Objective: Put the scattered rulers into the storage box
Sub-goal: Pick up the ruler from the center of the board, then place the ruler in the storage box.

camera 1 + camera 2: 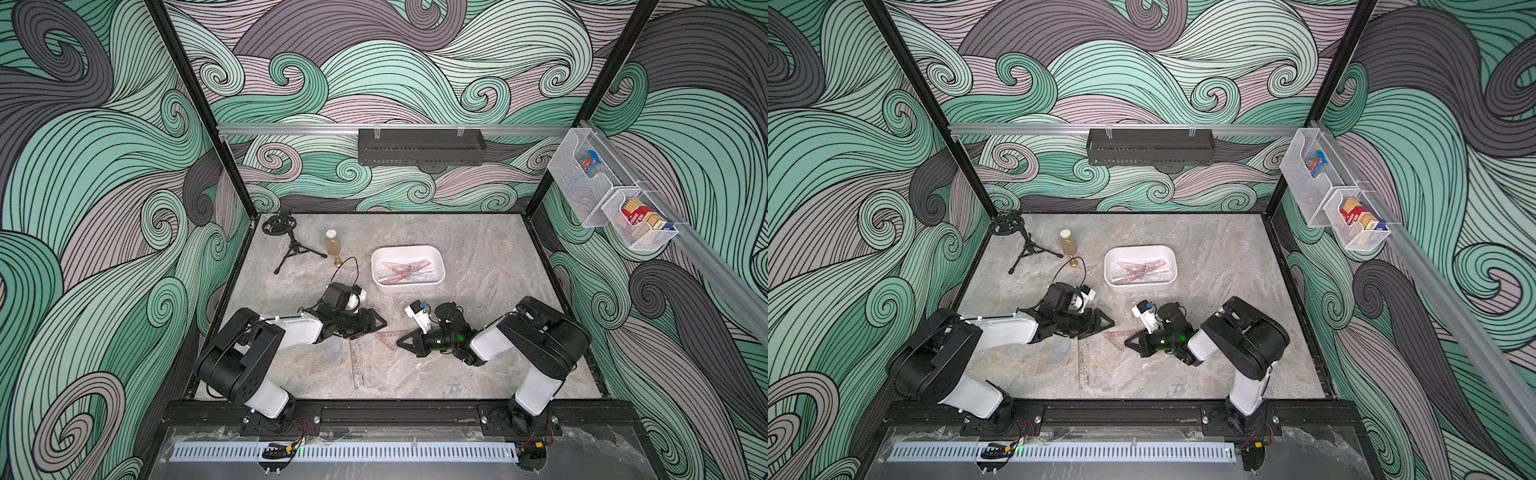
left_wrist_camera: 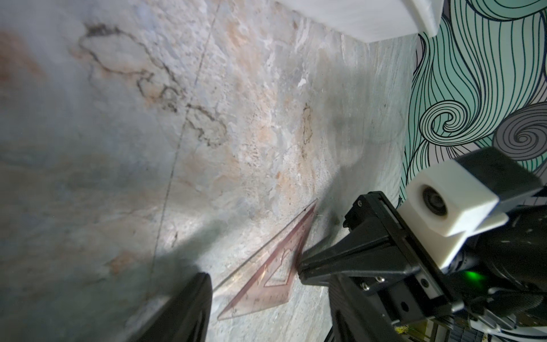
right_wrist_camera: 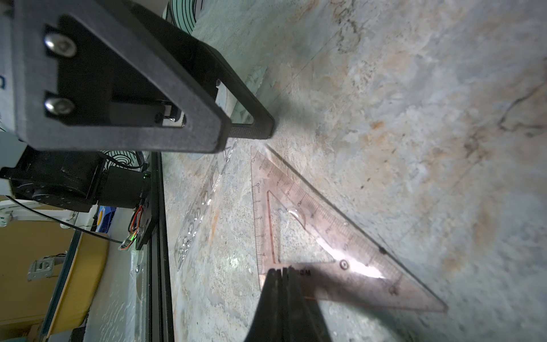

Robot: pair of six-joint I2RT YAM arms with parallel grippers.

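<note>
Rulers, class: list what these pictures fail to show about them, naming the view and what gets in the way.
- Rulers in the storage box: both top views, too small and overlapped to count.
- Clear straight ruler: both top views, far end hidden under the left gripper.
- Set square: right wrist view, part of one edge hidden behind the shut right gripper; contact unclear.

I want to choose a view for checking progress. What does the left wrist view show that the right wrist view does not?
Only left wrist: a corner of the storage box. Only right wrist: the clear straight ruler on the table. Both: the pinkish set square tilted, with the shut right gripper at its edge.
</note>
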